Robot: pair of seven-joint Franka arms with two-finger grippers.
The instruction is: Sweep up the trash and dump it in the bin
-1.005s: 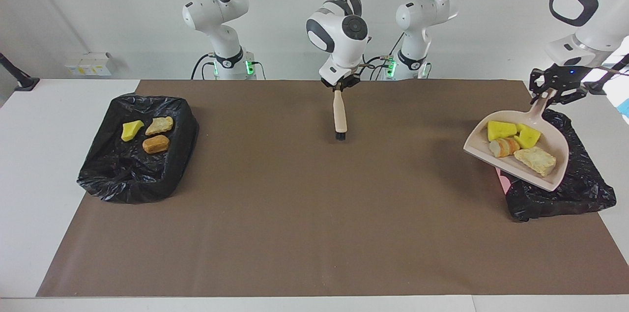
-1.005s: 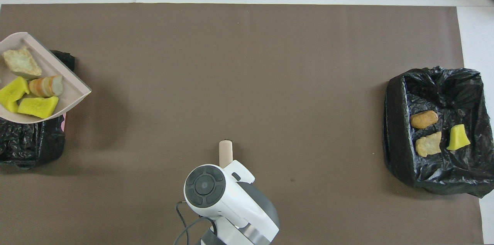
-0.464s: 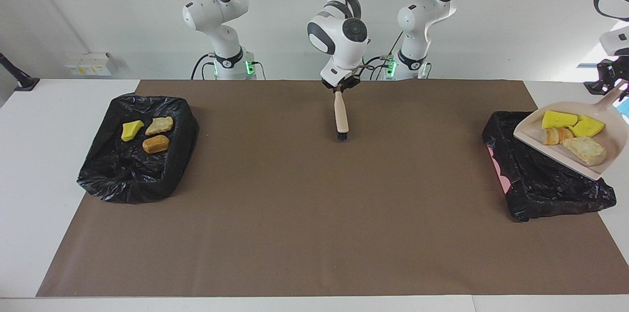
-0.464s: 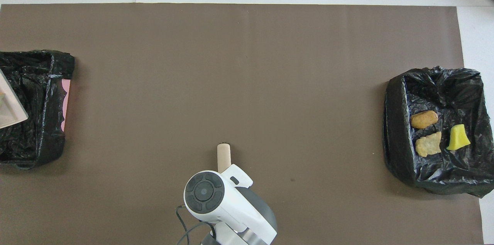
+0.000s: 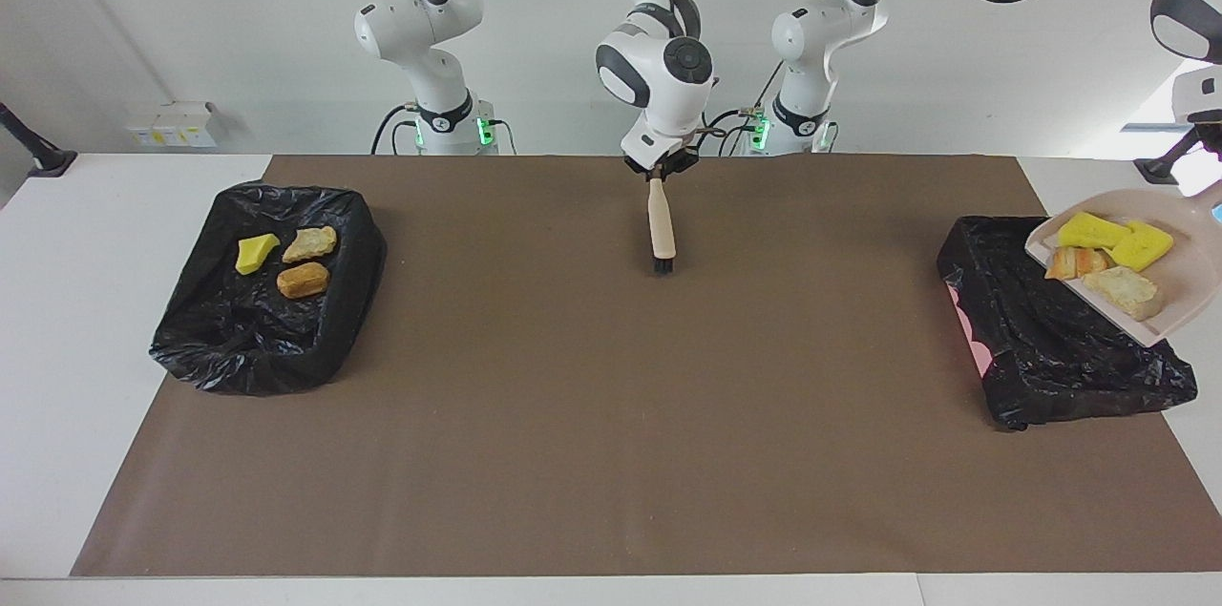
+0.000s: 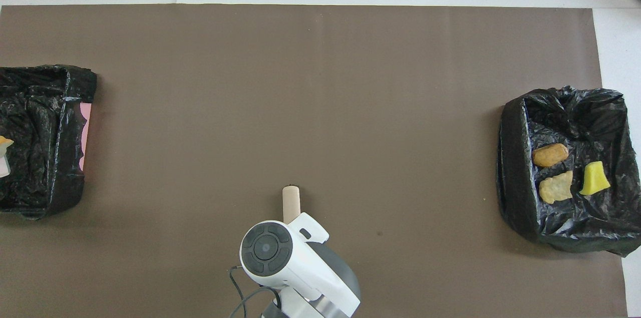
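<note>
The dustpan [image 5: 1141, 267] hangs in the air over the bin [image 5: 1050, 339] at the left arm's end of the table, which is lined with a black bag. It carries four trash pieces [image 5: 1107, 258]: two yellow sponge wedges and two bread pieces. Its open lip tilts down toward the bin interior and its handle rises up and away toward the table's end. The left gripper is outside both views; it is judged closed on the dustpan handle, which runs out of view. In the overhead view only a corner of the pan shows over the bin.

The relation that governs the dump: the load sits above the bin's outer half, with the lip over the liner. Steeper tilting about the handle should slide the pieces into the bin rather than onto the mat [image 5: 611, 415].

The right gripper [image 5: 659, 169] is clamped on the brush [image 5: 660, 222], waiting over mid-table, bristles downward. The second bin [image 5: 272, 310], at the right arm's end, holds three pieces [image 5: 286, 261].
</note>
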